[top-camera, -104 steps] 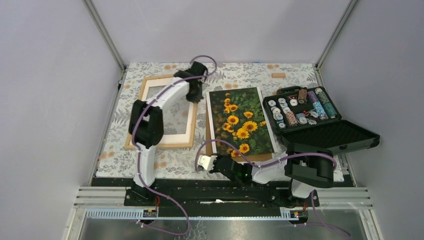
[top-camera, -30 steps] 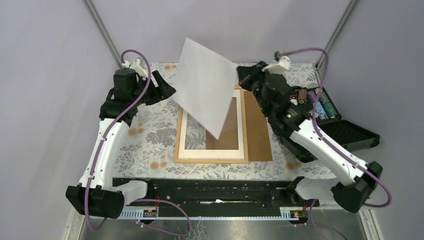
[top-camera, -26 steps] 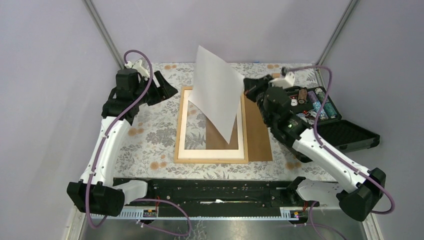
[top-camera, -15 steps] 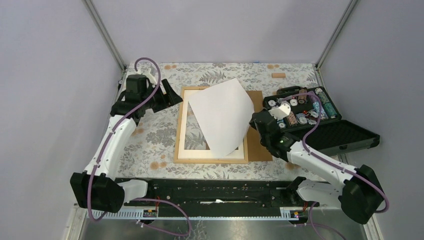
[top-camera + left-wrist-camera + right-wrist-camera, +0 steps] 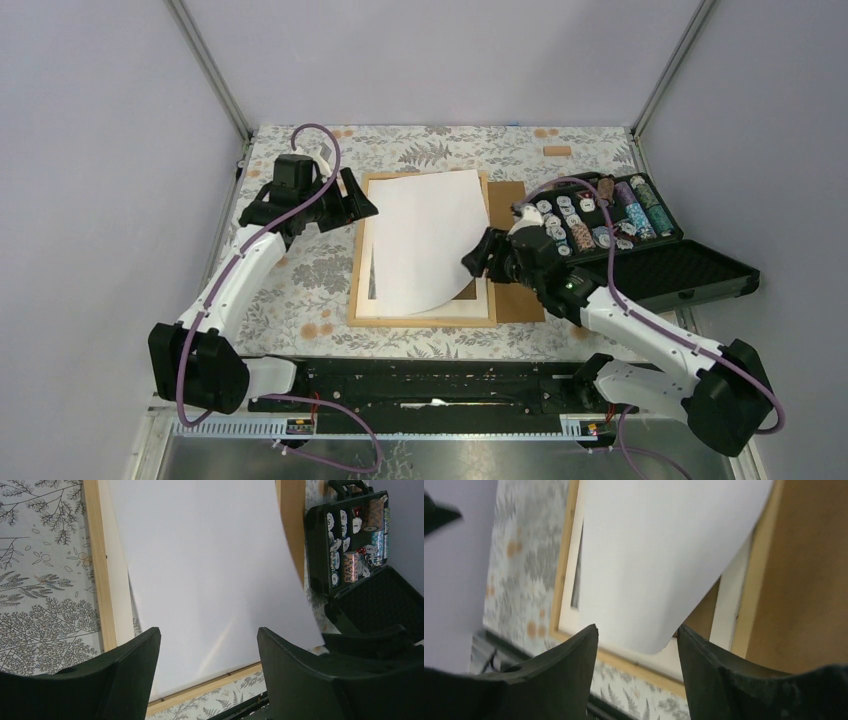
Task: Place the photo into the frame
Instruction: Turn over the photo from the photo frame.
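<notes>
looking down from above, the photo (image 5: 425,235) lies white side up, skewed across the frame (image 5: 420,321), its near right corner curled up. the left gripper (image 5: 362,207) hovers spread and empty by the far left rail. left wrist: paper crosses the right rail. right wrist: the right gripper (image 5: 638,630) gapes, gripping nothing. the curl could spring the sheet askew.

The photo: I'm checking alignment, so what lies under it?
The frame and its white mat show around the photo, whose near right corner curls up. Most of the frame's opening is covered.
</notes>
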Action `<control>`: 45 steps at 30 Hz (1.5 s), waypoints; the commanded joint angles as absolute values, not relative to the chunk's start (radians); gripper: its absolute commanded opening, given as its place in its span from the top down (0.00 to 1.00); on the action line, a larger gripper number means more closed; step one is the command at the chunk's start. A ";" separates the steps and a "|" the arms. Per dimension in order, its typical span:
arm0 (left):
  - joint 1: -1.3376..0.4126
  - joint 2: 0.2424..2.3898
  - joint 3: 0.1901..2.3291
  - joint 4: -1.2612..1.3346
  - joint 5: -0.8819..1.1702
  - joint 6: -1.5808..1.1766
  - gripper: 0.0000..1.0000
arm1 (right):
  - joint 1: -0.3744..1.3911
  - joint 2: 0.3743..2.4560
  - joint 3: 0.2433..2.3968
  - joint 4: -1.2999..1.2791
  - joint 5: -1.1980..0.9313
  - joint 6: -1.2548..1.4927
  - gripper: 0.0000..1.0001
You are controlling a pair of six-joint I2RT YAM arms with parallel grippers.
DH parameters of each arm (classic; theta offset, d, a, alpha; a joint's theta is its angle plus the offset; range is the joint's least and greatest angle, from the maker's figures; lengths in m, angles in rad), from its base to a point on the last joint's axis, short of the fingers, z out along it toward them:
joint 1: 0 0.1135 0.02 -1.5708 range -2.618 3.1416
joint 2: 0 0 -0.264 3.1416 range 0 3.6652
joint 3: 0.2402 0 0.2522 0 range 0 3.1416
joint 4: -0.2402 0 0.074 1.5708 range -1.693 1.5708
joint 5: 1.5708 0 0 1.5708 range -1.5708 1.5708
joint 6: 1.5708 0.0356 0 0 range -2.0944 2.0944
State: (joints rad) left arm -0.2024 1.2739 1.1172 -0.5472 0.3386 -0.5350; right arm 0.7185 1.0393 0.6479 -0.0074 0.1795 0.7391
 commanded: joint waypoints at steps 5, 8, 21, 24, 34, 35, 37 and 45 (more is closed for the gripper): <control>-0.206 1.285 1.118 -0.513 0.278 -0.493 0.24 | 0.696 1.278 0.899 -0.525 -0.395 0.434 0.19; -0.206 1.297 1.131 -0.532 0.270 -0.478 0.23 | 0.678 1.276 0.942 -0.610 -0.232 0.399 0.13; -0.205 1.317 1.067 -0.547 0.269 -0.459 0.18 | 0.573 1.341 0.933 -0.591 -0.186 0.371 0.15; -0.208 1.327 1.010 -0.512 0.345 -0.497 0.18 | 0.573 1.332 0.927 -0.592 -0.181 0.375 0.24; -0.433 1.179 0.728 -0.480 0.350 -0.646 0.14 | 0.621 1.413 0.677 0.074 -0.625 0.655 0.35; -0.456 1.169 0.704 -0.478 0.337 -0.656 0.14 | 0.621 1.434 0.665 0.118 -0.628 0.673 0.34; -0.473 1.158 0.665 -0.466 0.316 -0.670 0.13 | 0.621 1.474 0.662 0.148 -0.591 0.682 0.34; -0.408 1.219 0.899 -0.583 0.104 -0.581 0.11 | 0.619 1.426 0.893 -0.319 -0.160 0.459 0.17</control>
